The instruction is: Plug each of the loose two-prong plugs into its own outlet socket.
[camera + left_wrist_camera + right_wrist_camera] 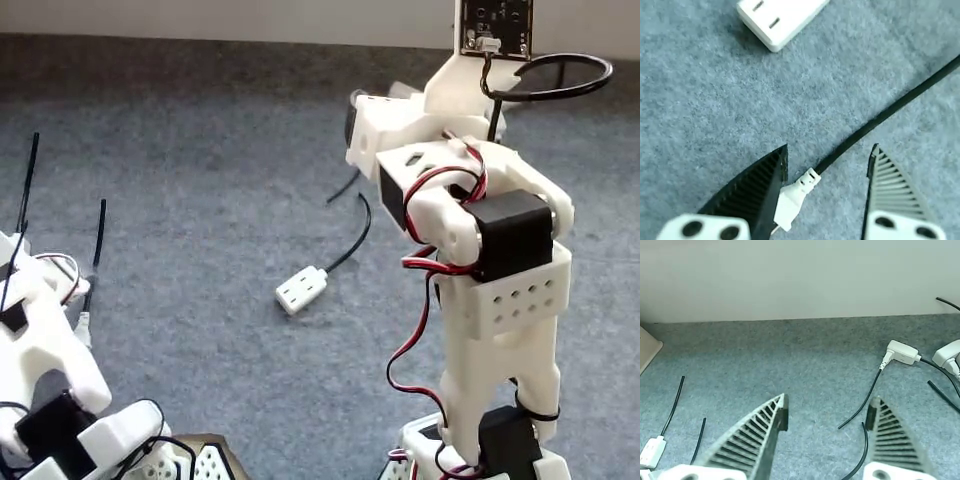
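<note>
Your left gripper (829, 150) hangs low over the carpet (700, 100) with its jaws spread wide. The white plug (791, 199) lies between them, close against one finger, not clamped. An outlet socket (777, 20) sits just beyond the tips. Your right gripper (828, 405) is wide too, holding nothing — a second plug (901, 353) lies well ahead of it.

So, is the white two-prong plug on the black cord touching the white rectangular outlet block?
Apart. Left wrist view shows bare grey carpet between white plug and white outlet block.
</note>
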`<act>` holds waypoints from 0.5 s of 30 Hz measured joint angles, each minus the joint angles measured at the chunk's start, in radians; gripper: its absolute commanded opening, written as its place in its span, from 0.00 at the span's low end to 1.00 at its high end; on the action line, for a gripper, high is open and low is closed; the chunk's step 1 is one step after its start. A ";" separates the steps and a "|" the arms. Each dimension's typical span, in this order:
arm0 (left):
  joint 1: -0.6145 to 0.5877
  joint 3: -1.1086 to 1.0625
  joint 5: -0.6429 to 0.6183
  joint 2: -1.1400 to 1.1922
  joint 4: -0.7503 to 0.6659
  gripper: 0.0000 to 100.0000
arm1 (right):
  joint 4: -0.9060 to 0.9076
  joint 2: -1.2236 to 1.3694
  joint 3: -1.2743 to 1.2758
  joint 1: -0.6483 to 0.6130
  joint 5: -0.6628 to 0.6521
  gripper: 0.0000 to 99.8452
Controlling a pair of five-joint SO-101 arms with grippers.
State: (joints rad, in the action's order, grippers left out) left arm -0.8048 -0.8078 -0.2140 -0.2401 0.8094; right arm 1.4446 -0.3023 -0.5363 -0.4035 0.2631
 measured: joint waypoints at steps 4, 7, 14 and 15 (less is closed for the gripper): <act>0.021 -0.072 0.049 0.000 -0.003 0.27 | 0.000 0.000 0.000 0.000 0.000 0.25; 0.021 -0.118 0.074 0.000 -0.041 0.27 | 0.000 0.000 0.000 0.000 0.000 0.25; 0.021 -0.167 0.091 0.000 -0.127 0.27 | 0.000 0.000 0.000 0.000 0.000 0.25; 0.020 -0.167 0.091 0.000 -0.127 0.27 | 0.000 0.000 0.000 0.000 0.000 0.25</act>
State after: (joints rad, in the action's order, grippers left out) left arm -0.7848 -0.9751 -0.1235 -0.2401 0.6820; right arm 1.4446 -0.3023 -0.5363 -0.4035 0.2631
